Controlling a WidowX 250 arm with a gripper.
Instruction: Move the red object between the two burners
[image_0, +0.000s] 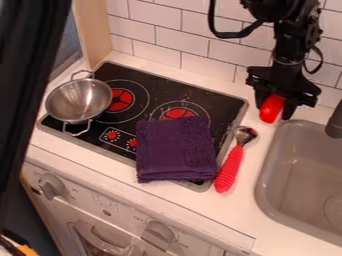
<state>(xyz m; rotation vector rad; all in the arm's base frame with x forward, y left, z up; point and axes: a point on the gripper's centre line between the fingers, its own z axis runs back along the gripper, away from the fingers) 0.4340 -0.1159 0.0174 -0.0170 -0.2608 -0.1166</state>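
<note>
The claw (273, 110) holds the red object (270, 109) between its two fingers, near the back corner of the sink (272, 176) that is closest to the stove (228, 98). The folded purple cloth (175, 150) covers part of the stove's front edge.

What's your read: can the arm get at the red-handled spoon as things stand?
Probably not: the tool has the red object between its fingers, though the red-handled spoon lies uncovered.
</note>
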